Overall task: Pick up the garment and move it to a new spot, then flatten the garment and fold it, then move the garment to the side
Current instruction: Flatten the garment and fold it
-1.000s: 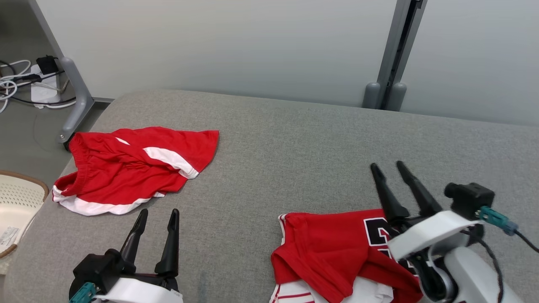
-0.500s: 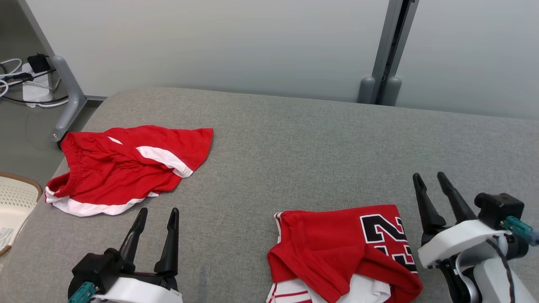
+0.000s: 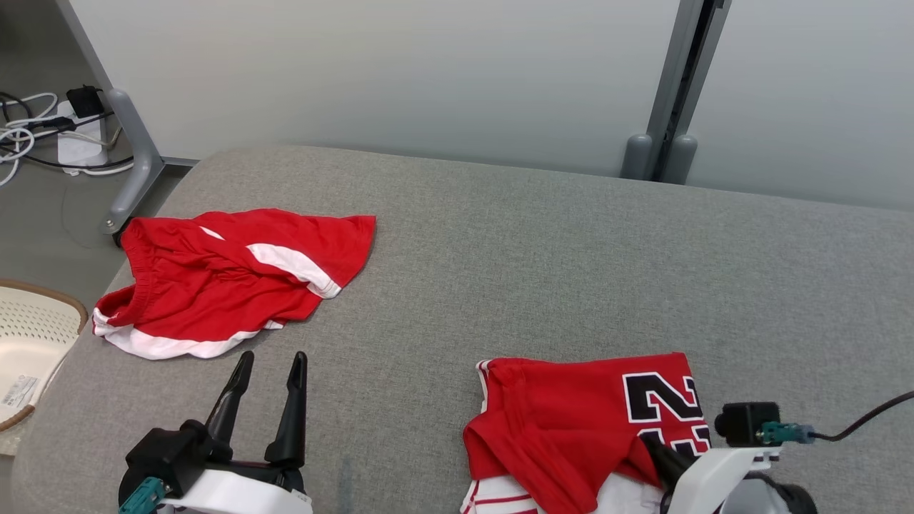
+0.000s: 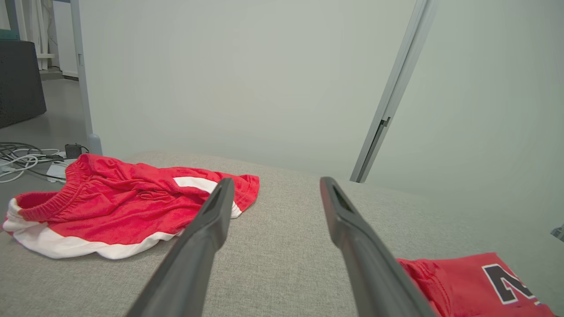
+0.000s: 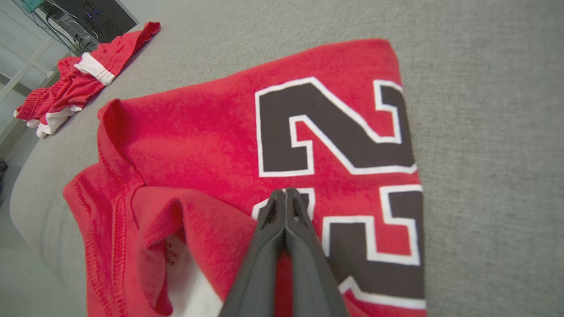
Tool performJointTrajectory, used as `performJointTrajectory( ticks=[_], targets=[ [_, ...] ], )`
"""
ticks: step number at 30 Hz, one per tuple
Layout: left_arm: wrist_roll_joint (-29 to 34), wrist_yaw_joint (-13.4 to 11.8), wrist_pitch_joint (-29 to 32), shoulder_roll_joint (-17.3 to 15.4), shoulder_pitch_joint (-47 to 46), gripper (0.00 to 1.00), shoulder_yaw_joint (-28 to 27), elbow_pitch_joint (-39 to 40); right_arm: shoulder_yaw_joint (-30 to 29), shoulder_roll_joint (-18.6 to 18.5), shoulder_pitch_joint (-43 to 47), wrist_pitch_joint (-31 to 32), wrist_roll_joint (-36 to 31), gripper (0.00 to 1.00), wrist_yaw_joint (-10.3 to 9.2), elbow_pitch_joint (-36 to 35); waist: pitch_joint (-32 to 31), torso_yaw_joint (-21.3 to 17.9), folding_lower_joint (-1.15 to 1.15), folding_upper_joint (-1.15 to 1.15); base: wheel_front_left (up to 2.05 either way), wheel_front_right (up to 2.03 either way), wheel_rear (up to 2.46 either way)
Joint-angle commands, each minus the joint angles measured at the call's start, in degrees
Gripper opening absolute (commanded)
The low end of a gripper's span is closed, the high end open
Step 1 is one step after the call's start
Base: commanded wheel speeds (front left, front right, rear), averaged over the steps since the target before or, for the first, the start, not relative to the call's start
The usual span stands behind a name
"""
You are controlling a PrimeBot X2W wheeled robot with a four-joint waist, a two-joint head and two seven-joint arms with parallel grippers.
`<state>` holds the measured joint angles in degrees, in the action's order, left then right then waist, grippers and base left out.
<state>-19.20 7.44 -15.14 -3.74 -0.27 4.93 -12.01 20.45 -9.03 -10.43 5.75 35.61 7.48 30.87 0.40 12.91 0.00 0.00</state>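
A red jersey (image 3: 571,414) with black-and-white numbers lies folded on the grey padded surface (image 3: 535,271) near its front edge, white lining showing at its lower left. My right gripper (image 3: 651,446) is shut, its fingers pressed together with the tips over the jersey's numbers (image 5: 335,145) in the right wrist view; no fabric shows pinched between them. The left gripper (image 3: 268,359) stands open at the lower left, nothing between its fingers (image 4: 211,220). The jersey's corner (image 4: 476,281) appears at the lower right of the left wrist view.
Crumpled red shorts (image 3: 214,278) with white trim lie at the surface's left end, beyond the left gripper. A cream perforated basket (image 3: 28,335) sits on the floor at the left. Cables (image 3: 43,128) and a grey panel foot (image 3: 136,171) are behind it.
My right gripper swung from the jersey's right side down over its lower part and its fingers went from open to shut. The head camera shifted slightly. The left arm stayed put.
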Motion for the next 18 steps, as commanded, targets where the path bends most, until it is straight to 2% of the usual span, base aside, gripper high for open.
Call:
performJointTrajectory(
  ticks=[1, 5, 12, 18],
  targets=[
    [0.2, 0.1, 0.0, -0.3, 0.0, 1.0, -0.1, -0.1, 2.1, -0.6, 1.2, 1.8, 2.4, 0.0, 0.03, -1.4, 0.0, 0.1, 0.0, 0.0, 0.0, 0.0, 0.0],
    [0.1, 0.1, 0.0, -0.2, 0.0, 1.0, -0.1, -0.1, 7.9, -2.9, 3.2, 5.0, 8.0, 0.0, 0.03, -6.6, 0.1, 0.2, 0.0, 0.0, 0.0, 0.0, 0.0],
    [0.1, 0.1, 0.0, -0.2, -0.1, 1.0, -0.4, -0.1, 16.0, -4.1, 4.0, 7.3, 12.7, 0.0, 0.03, -12.8, 0.4, 0.1, 0.0, 0.0, 0.0, 0.0, 0.0],
    [0.0, 0.1, 0.0, -0.2, -0.6, 1.0, -0.3, -0.1, 21.3, -4.1, 2.1, 7.1, 14.9, 0.0, 0.03, -13.7, 0.7, 0.0, 0.0, 0.0, 0.0, 0.0, 0.0]
  ],
)
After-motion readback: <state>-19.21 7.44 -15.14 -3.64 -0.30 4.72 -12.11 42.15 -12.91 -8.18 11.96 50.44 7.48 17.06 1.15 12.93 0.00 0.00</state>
